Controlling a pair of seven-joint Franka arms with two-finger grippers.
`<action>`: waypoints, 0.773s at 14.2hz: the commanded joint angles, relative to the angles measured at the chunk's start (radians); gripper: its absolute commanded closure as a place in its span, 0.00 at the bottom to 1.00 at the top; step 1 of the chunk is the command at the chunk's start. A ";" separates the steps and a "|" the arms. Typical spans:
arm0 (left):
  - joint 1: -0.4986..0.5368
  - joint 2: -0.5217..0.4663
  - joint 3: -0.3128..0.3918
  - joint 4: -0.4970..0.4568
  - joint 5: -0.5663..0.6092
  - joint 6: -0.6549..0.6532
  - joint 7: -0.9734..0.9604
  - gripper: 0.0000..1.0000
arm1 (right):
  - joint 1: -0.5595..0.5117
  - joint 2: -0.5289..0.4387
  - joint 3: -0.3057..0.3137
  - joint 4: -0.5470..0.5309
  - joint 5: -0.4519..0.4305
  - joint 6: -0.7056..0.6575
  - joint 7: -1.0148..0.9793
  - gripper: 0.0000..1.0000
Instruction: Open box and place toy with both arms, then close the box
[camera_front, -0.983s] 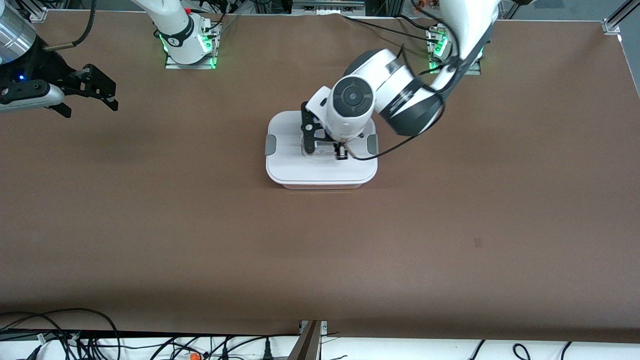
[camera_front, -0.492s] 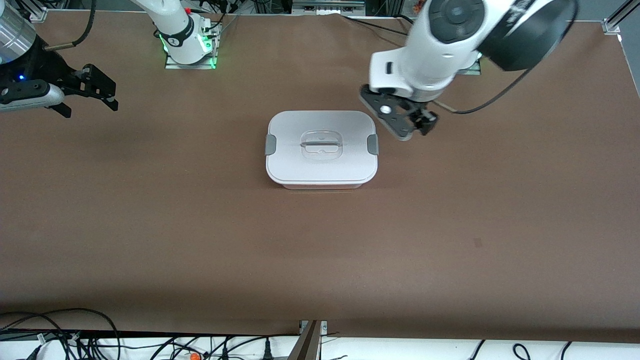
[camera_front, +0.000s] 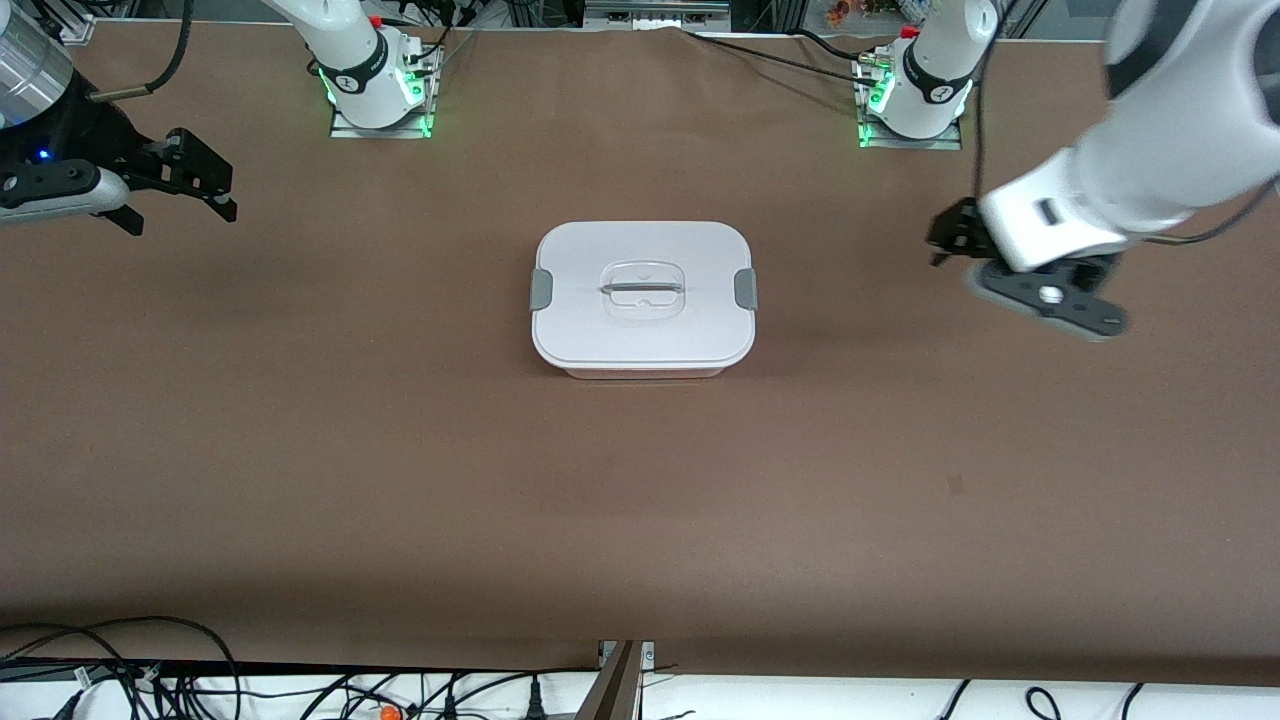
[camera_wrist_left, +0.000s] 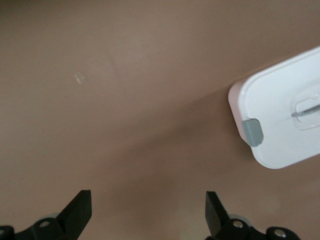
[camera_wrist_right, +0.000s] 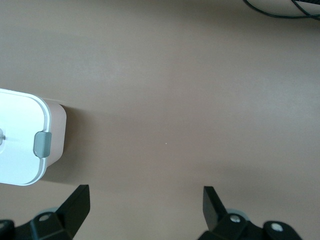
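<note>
Front view showed the box lidded (toy unseen); left gripper and right gripper hung apart-fingered, empty, over bare table. Closing step looked finished; nothing remained.

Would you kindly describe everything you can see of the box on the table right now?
The box is a rounded-rectangular plastic tub, its pinkish wall showing under a flat white lid. A grey clip sits at each end, and a clear recessed handle marks the lid's middle. It is shut and stands flat at the middle of the brown table. Nothing touches it; both grippers are well clear of it.
</note>
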 joint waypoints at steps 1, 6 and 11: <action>0.057 -0.018 -0.010 0.011 0.015 -0.010 -0.037 0.00 | -0.002 0.005 0.005 0.019 -0.007 -0.016 0.015 0.00; 0.100 -0.018 -0.013 0.011 0.079 -0.011 -0.123 0.00 | -0.002 0.005 0.005 0.019 -0.007 -0.016 0.015 0.00; 0.097 -0.042 0.030 -0.006 0.070 0.009 -0.127 0.00 | -0.002 0.005 0.007 0.019 -0.007 -0.016 0.013 0.00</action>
